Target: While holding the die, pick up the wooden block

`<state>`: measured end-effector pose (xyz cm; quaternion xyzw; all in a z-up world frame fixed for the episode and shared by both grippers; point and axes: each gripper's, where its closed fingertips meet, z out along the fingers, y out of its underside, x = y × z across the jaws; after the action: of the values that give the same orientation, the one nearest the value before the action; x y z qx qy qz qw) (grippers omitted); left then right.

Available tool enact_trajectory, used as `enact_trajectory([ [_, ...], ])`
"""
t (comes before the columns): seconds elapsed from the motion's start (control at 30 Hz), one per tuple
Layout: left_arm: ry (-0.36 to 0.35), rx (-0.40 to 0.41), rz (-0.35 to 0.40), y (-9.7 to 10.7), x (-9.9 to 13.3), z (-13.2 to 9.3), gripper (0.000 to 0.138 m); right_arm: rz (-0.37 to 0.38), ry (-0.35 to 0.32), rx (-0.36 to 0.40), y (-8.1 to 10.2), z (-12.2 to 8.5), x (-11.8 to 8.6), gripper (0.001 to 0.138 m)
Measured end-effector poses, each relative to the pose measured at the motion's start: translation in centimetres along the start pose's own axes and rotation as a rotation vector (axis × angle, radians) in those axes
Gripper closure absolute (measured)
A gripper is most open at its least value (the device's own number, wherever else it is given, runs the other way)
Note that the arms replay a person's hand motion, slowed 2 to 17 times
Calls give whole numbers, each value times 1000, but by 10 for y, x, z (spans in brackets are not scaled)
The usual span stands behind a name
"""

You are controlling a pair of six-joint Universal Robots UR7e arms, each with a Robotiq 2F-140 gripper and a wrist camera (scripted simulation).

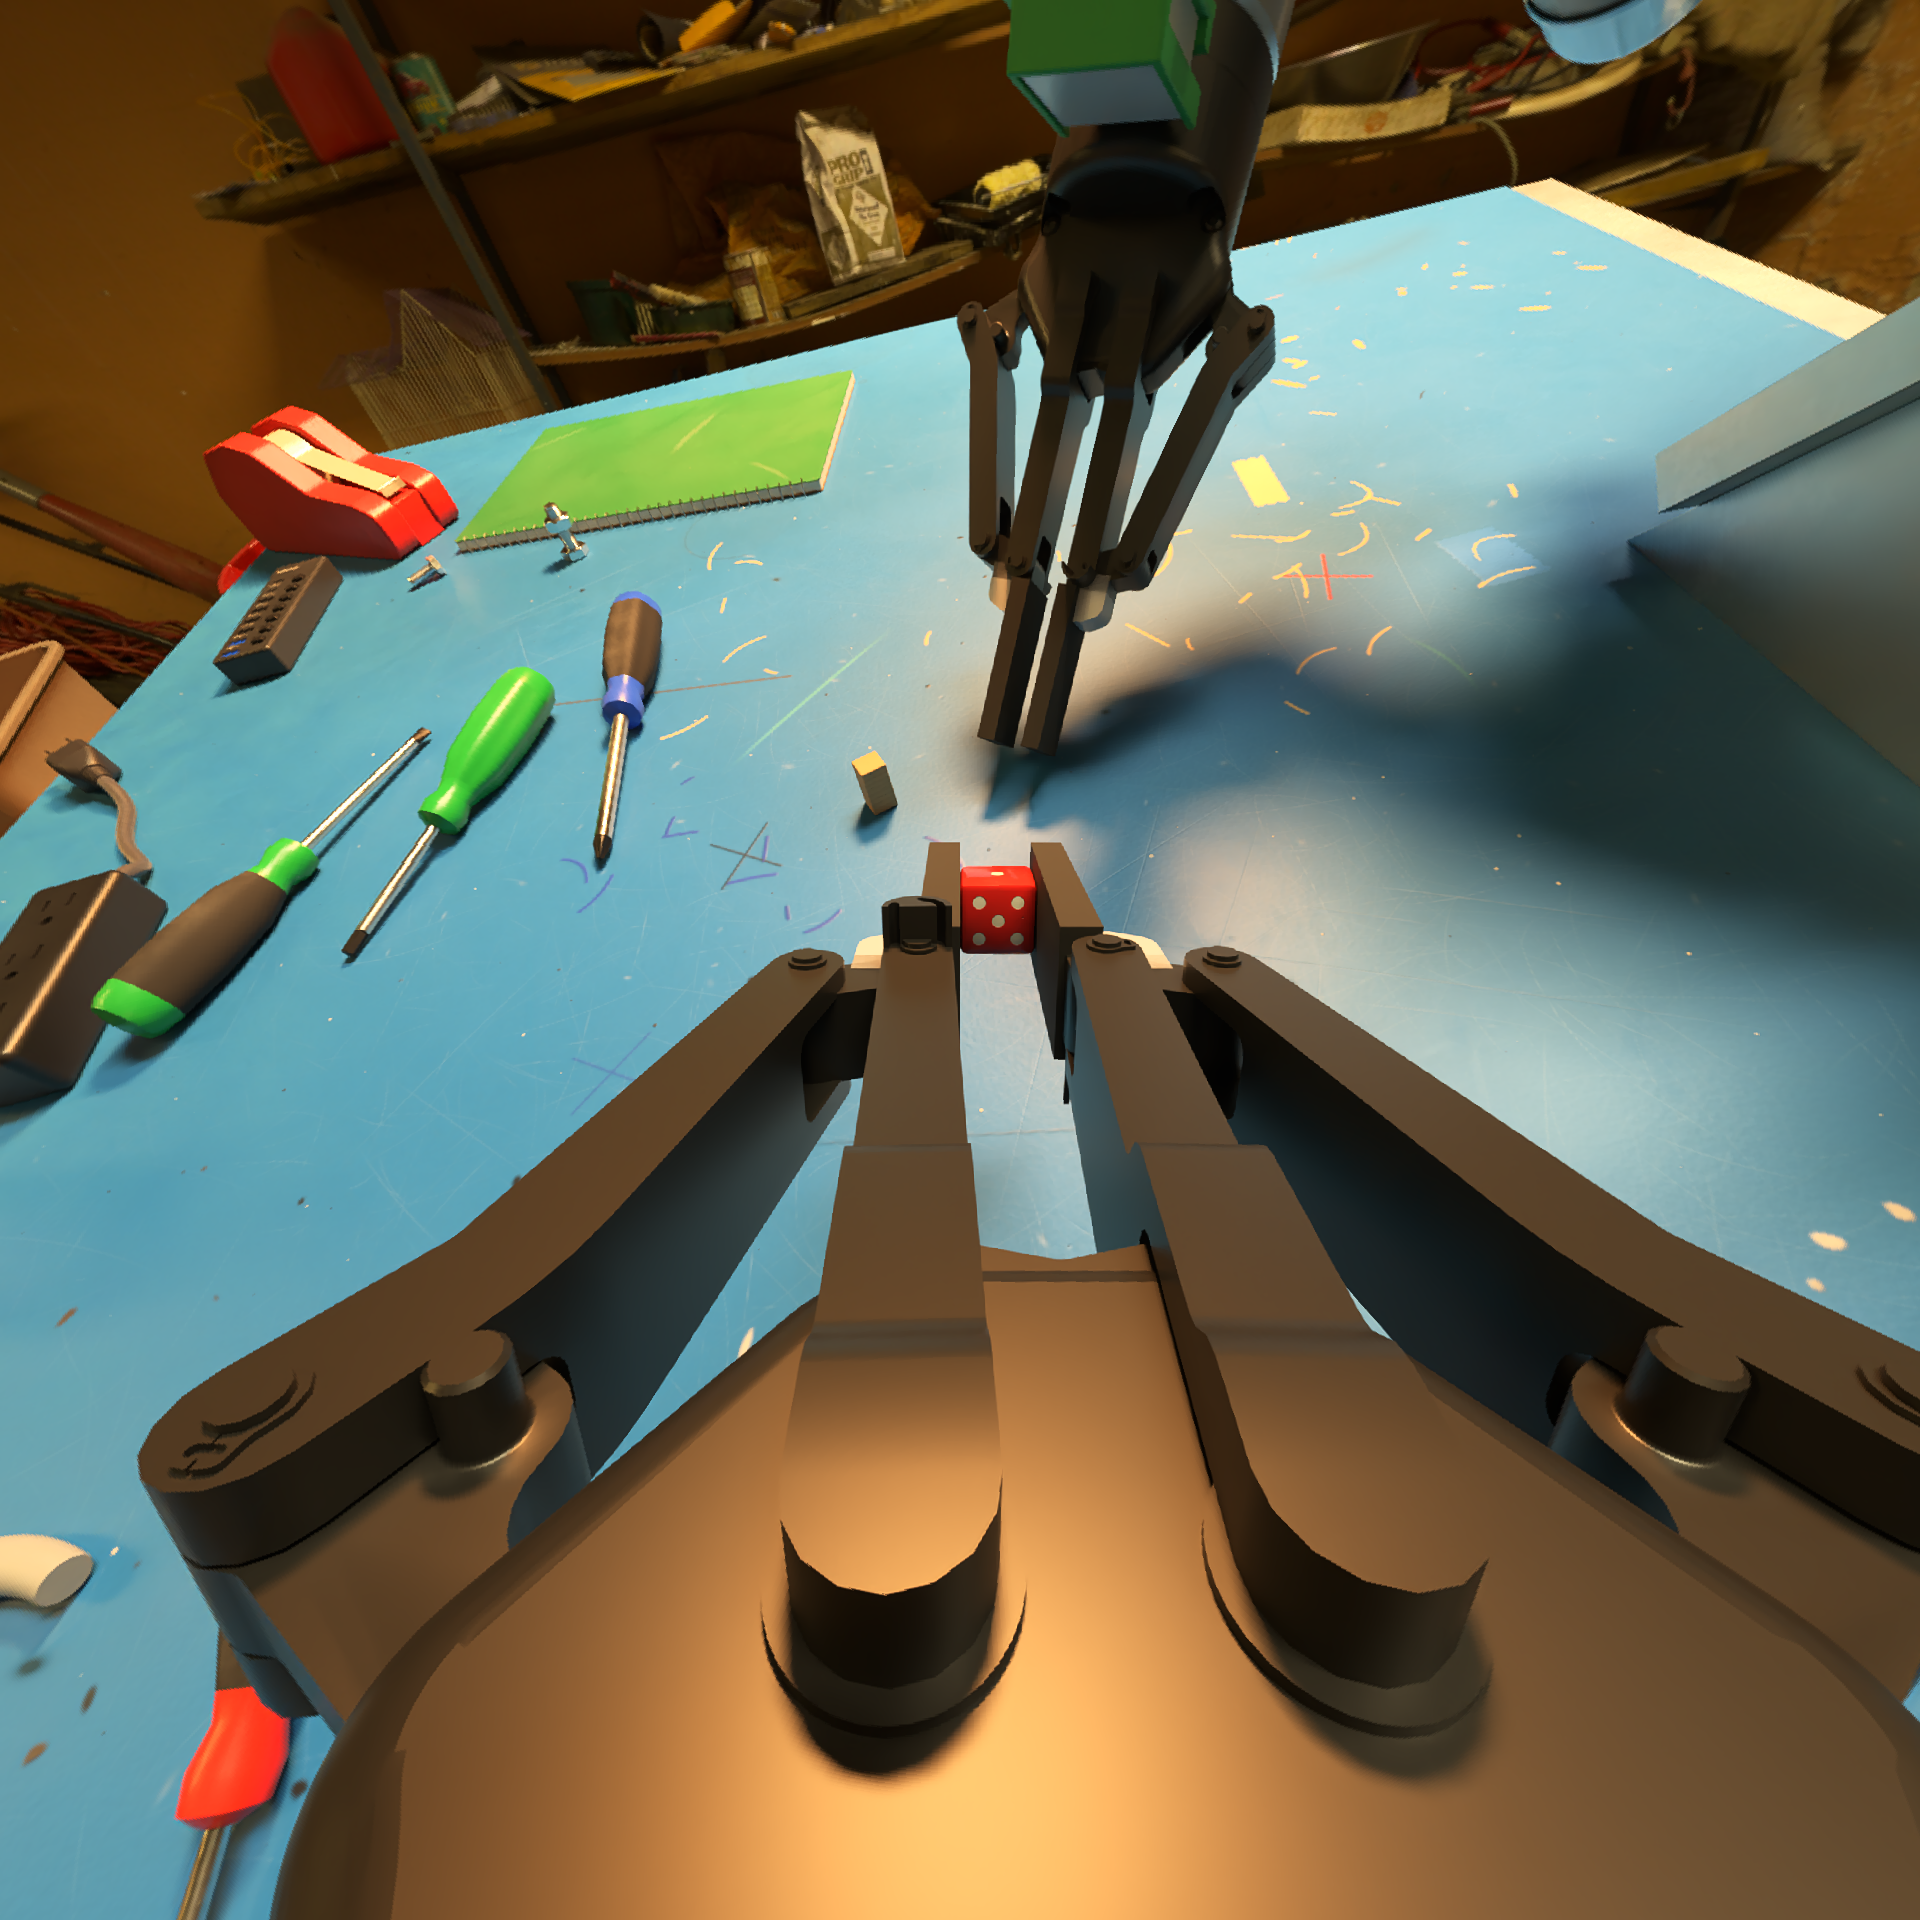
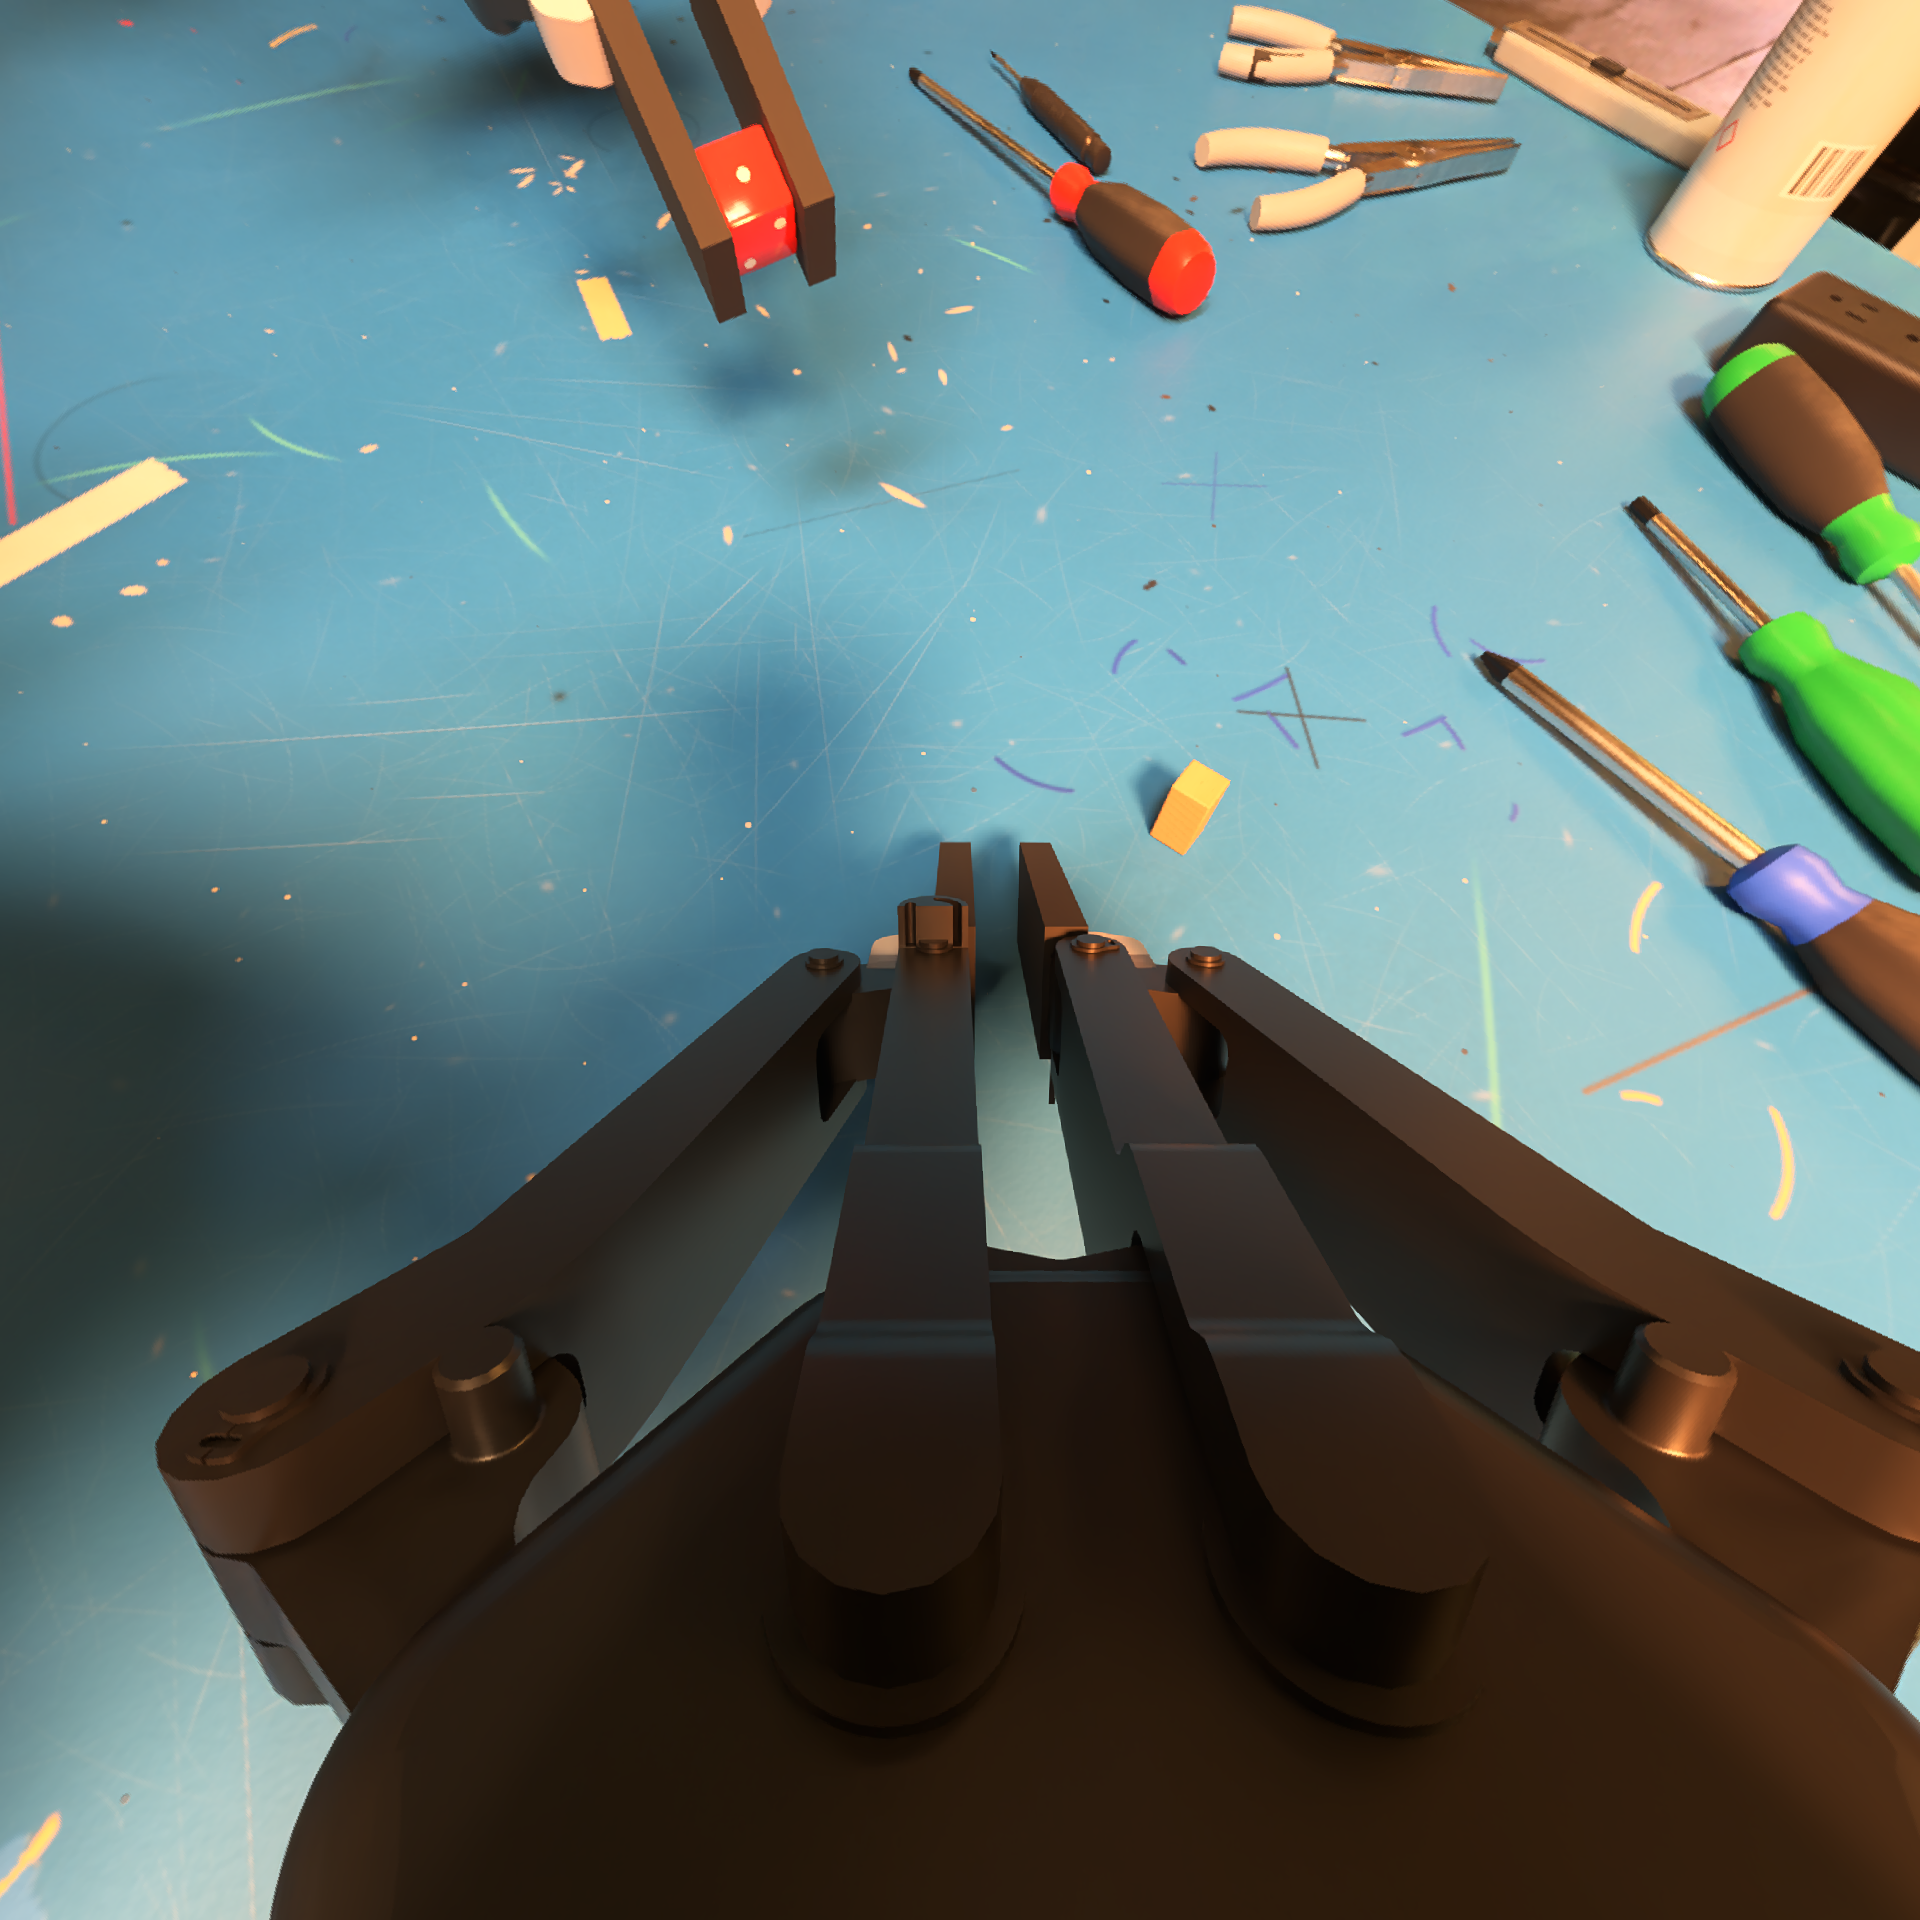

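Observation:
My left gripper [image 1: 995, 873] is shut on the red die [image 1: 997, 909] and holds it above the blue table [image 1: 1351, 935]. The die [image 2: 753, 203] also shows between that gripper's fingers at the top of the right wrist view. The small wooden block [image 1: 875, 781] lies on the table, just ahead and left of the die. My right gripper [image 2: 995, 862] is nearly shut with a narrow gap and holds nothing. Its tips are low over the table. The block [image 2: 1190, 805] lies just right of them, untouched. The right gripper [image 1: 1021, 740] stands right of the block in the left wrist view.
Several screwdrivers [image 1: 488, 748] lie left of the block, with a green notebook [image 1: 665, 457], a red tape dispenser [image 1: 322, 488] and a power strip [image 1: 62, 966]. A grey box [image 1: 1808, 582] stands at the right. Pliers [image 2: 1351, 171], a red-handled screwdriver [image 2: 1132, 244] and a white can [image 2: 1766, 156] lie beyond.

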<state>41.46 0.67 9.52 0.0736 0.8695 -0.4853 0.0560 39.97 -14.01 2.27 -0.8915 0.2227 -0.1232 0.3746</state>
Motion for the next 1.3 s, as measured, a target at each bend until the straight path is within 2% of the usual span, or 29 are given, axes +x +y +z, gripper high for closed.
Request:
enact_trajectory([
  [0.17, 4, -5, 0, 0, 1, 1, 121, 4, -34, 10, -3, 2, -1, 127],
  [0.3, 6, -7, 0, 0, 1, 2, 121, 6, -51, -4, -3, 4, 1, 133],
  [0.6, 5, -14, 4, 1, 1, 2, 121, -8, -78, -97, -5, 0, 4, 138],
  [0.73, 0, -17, 8, 1, 0, 1, 121, -16, -75, -192, -3, -5, 8, 138],
  [1.1, -17, -11, 17, -2, -4, -1, 121, -70, -35, -551, 6, -24, 25, 138],
  [1.2, -21, -10, 20, -2, -5, -2, 121, -85, -32, -609, 5, -26, 28, 138],
  [1.3, -26, -11, 23, -2, -6, -3, 121, -93, -31, -632, 1, -25, 30, 138],
])
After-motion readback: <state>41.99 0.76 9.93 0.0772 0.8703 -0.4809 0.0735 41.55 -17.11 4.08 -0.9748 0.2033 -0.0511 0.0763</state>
